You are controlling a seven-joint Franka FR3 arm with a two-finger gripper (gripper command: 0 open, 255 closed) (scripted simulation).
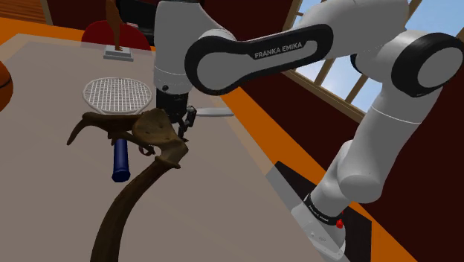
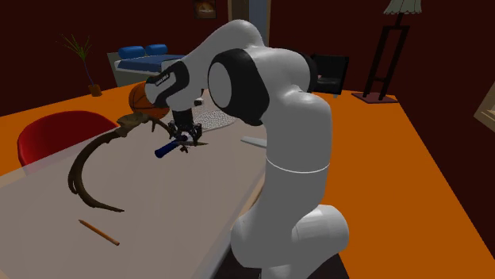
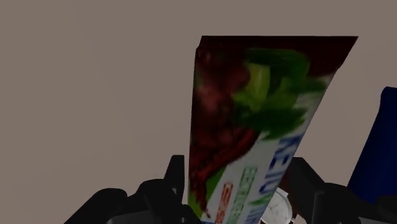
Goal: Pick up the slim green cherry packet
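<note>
— Grey-brown tabletop (image 1: 44,186) with an orange border, dark red walls behind. Across the shoulder view from the left we see a round white mesh disc (image 1: 117,95), a brown antler-like branch (image 1: 160,130) lying over a blue cylindrical handle (image 1: 119,162), then our all-black two-finger gripper (image 1: 181,125) low beside them.

— And the packet?

— In the wrist view, the slim packet printed with dark red cherries and green leaves (image 3: 254,127) stands between our fingers (image 3: 177,181), which are still open around it. We judge it not yet clamped.

— So we're at the lift?

— We think not, as the fingers have still to close on it, though we cannot tell whether it is off the table. Next calls for closing the fingers on it, clear of the antler-like branch and the blue handle near the packet.
</note>
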